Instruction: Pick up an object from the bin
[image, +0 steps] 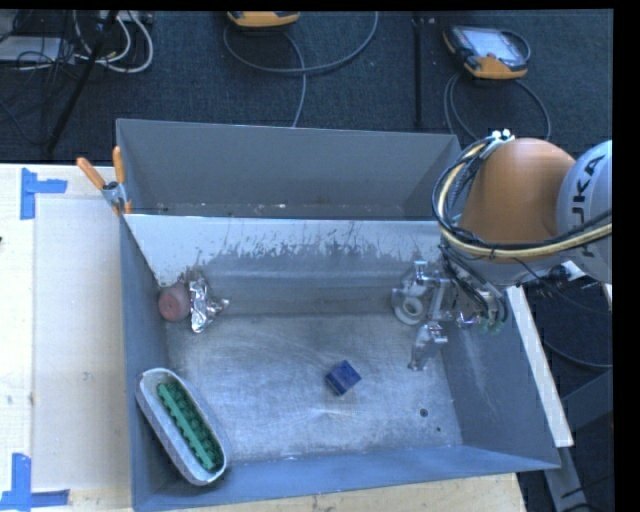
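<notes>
**Item 1. Bin** (300, 190): grey metal with sloping walls and a scuffed floor. We count four loose things in it, well apart save for one pair.

**Item 2. Gripper** (424, 355): we log it at the right side of the bin, hanging low over the floor beneath the arm's orange cover (515, 190). We cannot tell from this angle whether it is open or closed. It stands to the right of the blue block, near it but not over it.

**Item 3. Blue block** (342, 377): small, squarish and dark blue. It lies alone on bare floor about mid-bin, somewhat toward the near wall. It is the nearest thing to the gripper, so we take it as the likeliest pick.
- Handling: we judge it light and stiff, with flat sides that should seat well.
- Hold: best taken from above, across two opposite faces.
- Alignment: it sits turned at an angle to the bin walls, so the wrist would likely need a matching turn.
- Risk: being light, it may skid on the metal if one side is nudged first.

**Item 4. Pink ball** (172, 303): at the far left, at the foot of the far slope, touching crumpled foil (205, 303) just to its right. We expect the ball to roll and the foil to crush.

**Item 5. Oval brush** (182, 425): white body with green bristles, in the near-left corner, lying along the left wall. It is long, so we would take it across its narrow width.
</notes>
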